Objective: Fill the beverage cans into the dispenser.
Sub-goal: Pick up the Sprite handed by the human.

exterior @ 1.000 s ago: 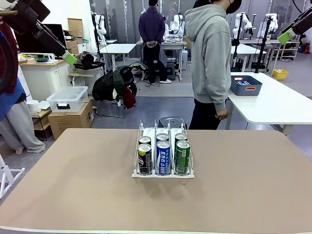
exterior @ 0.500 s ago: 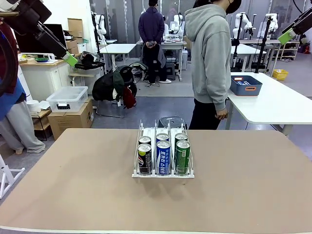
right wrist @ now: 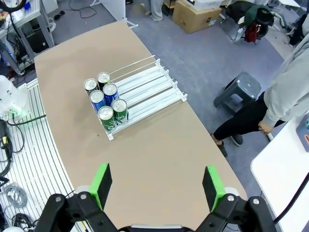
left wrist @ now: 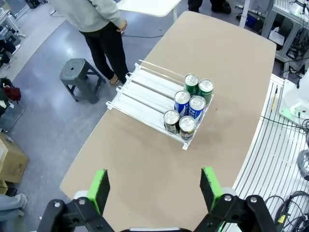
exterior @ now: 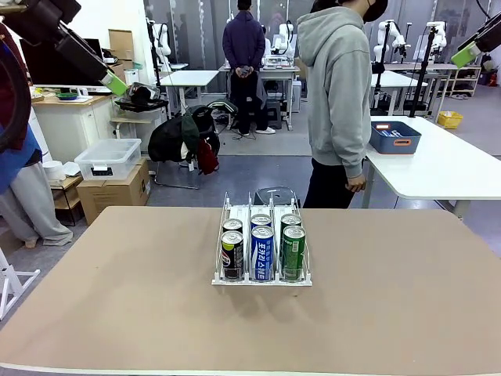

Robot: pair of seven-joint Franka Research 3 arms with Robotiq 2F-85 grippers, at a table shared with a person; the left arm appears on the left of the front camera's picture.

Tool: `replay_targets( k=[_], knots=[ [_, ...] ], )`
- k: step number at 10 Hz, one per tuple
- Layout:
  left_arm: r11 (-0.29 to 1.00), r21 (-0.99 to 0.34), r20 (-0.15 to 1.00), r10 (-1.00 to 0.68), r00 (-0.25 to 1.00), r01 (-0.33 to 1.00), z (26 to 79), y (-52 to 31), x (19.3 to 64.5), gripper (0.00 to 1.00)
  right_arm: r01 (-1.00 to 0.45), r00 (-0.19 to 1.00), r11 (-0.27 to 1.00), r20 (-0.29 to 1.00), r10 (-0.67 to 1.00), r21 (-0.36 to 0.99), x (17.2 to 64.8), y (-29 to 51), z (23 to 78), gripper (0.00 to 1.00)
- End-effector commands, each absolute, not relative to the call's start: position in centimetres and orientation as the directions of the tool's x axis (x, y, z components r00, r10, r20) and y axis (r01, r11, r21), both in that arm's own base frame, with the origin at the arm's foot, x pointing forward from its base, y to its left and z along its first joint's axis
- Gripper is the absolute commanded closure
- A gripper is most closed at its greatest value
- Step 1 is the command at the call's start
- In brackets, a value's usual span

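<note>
Dispenser (exterior: 239, 209) sits mid-table, lanes running 12 to 6; six cans (exterior: 262, 252) stand two per lane at its 6 o'clock end, black at 9, blue between, green at 3; left gripper (left wrist: 154, 186) and right gripper (right wrist: 157, 186) hang high above, fingers wide apart, empty; a person (exterior: 338, 94) stands at 12.

Six cans (exterior: 262, 252) at the front of the dispenser (exterior: 261, 281), two per lane (person (exterior: 338, 94) beyond the table (exterior: 117, 298))
</note>
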State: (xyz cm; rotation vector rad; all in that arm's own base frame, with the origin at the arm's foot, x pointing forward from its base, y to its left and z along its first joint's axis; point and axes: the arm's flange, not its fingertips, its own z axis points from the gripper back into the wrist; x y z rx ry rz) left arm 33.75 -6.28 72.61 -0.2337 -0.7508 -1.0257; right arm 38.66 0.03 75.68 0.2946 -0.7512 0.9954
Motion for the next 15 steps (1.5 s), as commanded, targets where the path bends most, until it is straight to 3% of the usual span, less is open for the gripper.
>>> replay_targets(
  k=[1,4,5,6,15],
  knots=[
    [0.489,0.107,0.693,-0.661,0.288,0.866,73.16,-6.21,34.08,0.00,-0.813,0.354,0.570,0.679,0.643,-0.117,37.50,0.02,75.58,0.00],
    [0.503,0.111,0.710,-0.643,0.286,0.857,73.97,-6.11,34.18,0.00,-0.818,0.355,0.565,0.684,0.638,-0.102,37.64,-0.09,75.44,0.00],
    [0.532,0.177,0.703,-0.657,0.272,0.828,73.89,-6.04,34.27,0.00,-0.830,0.351,0.550,0.684,0.640,-0.089,37.75,-0.06,75.25,0.00],
    [0.506,0.122,0.695,-0.657,0.291,0.854,73.76,-6.52,33.75,0.00,-0.829,0.333,0.548,0.692,0.640,-0.108,37.71,-0.17,76.17,0.00],
    [0.506,0.122,0.695,-0.657,0.291,0.854,73.76,-6.52,33.75,0.00,-0.829,0.333,0.548,0.692,0.640,-0.108,37.71,-0.17,76.17,0.00]
  ],
)
